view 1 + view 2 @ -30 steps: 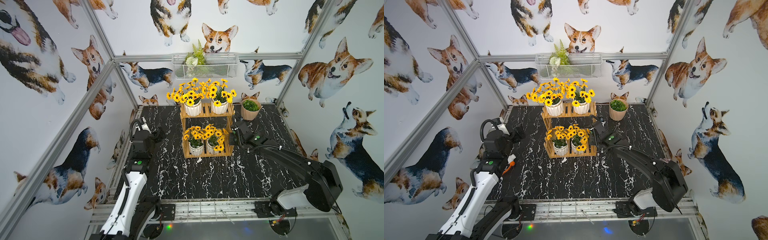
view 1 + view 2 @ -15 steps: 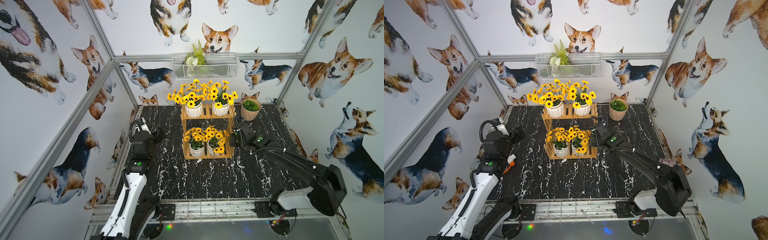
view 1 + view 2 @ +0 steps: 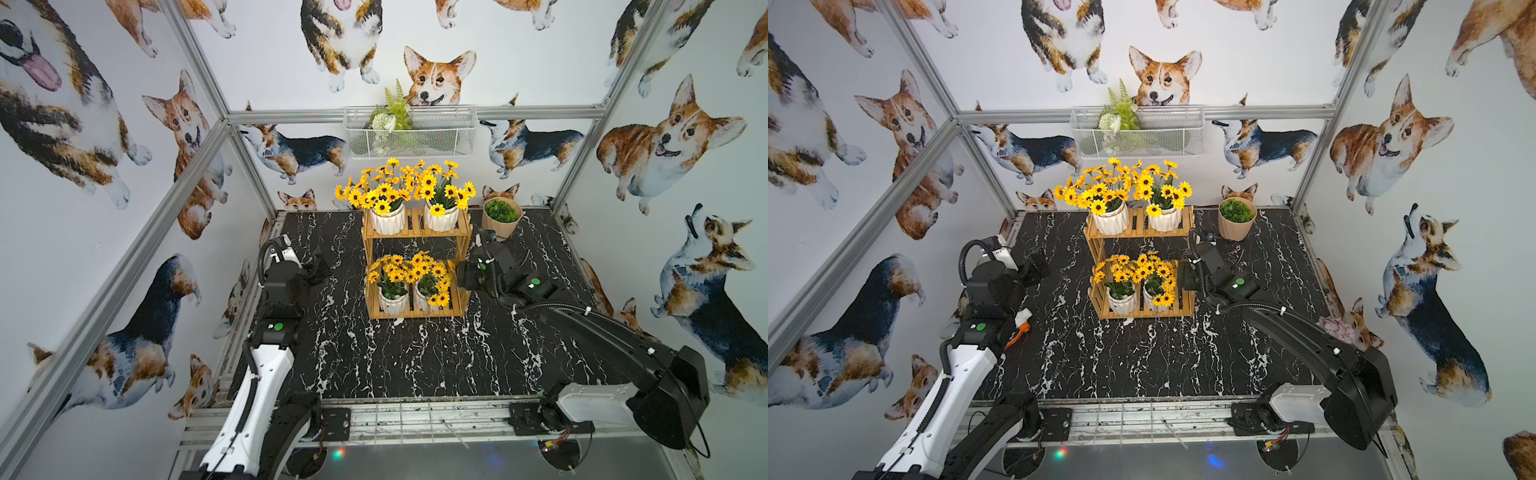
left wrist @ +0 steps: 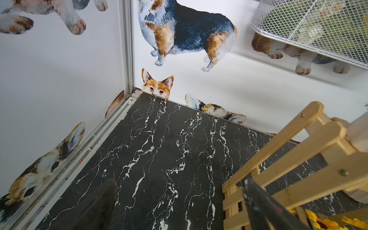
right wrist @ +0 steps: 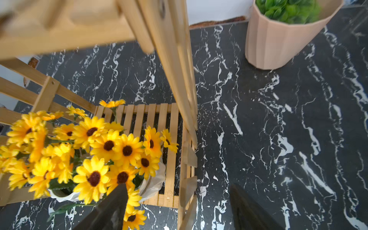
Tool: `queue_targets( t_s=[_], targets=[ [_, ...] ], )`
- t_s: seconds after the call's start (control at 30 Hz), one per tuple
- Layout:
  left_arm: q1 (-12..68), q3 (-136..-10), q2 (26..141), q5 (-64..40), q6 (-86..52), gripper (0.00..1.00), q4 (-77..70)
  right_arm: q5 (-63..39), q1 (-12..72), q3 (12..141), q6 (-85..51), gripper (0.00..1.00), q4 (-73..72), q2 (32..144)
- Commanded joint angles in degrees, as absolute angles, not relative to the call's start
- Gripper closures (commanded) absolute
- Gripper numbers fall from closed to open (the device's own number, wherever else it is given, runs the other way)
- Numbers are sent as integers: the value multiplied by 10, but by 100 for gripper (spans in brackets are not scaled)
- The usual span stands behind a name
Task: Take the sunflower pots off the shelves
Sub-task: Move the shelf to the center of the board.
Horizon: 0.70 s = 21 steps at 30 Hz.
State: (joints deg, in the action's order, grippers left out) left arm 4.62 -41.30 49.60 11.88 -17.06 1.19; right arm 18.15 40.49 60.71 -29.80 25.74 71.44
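Note:
The light-wood shelves [image 3: 415, 228] [image 3: 1138, 227] stand mid-table. Two sunflower pots [image 3: 387, 219] [image 3: 441, 217] sit on the upper tier, and two more [image 3: 392, 300] [image 3: 423, 298] on the lower tier. My right gripper [image 3: 460, 276] [image 5: 179, 207] is open at the lower tier's right end. The right wrist view shows the rack's corner post [image 5: 187, 189] between its fingers, with the nearest white pot [image 5: 156, 182] and its flowers [image 5: 111, 151] beside one finger [image 5: 115, 205]. My left gripper [image 3: 321, 268] [image 4: 179, 201] is open and empty, left of the rack [image 4: 298, 151].
A beige pot with a green plant [image 3: 500, 218] [image 5: 278, 39] stands just behind my right arm. A white wire basket with fern [image 3: 409, 133] hangs on the back wall. A small orange-and-white object [image 3: 1021, 326] lies beside my left arm. Walls enclose three sides.
My right gripper has gone from shut to open and has settled slightly lower beside the lower tier. The left arm and all the pots stay where they were.

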Motion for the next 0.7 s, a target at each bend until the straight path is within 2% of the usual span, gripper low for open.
queue_targets(
  t_s=[0.0, 0.03, 0.13, 0.33, 0.47, 0.67],
  targets=[
    [45, -442, 506, 82, -143, 0, 8, 192, 400, 604, -197, 4, 222, 674],
    [45, -456, 512, 74, -137, 0, 16, 179, 396, 599, -170, 0, 210, 660],
    [43, -483, 524, 68, -131, 0, 29, 107, 365, 565, -107, 0, 154, 608],
    [38, -544, 542, 17, -140, 0, 18, -159, 205, 467, -92, 0, -49, 521],
    [35, -573, 563, -11, -145, 0, 15, -278, 145, 478, -88, 0, -108, 539],
    [14, -590, 584, -67, -160, 0, 0, -450, 116, 522, -74, 0, -156, 605]
  ],
)
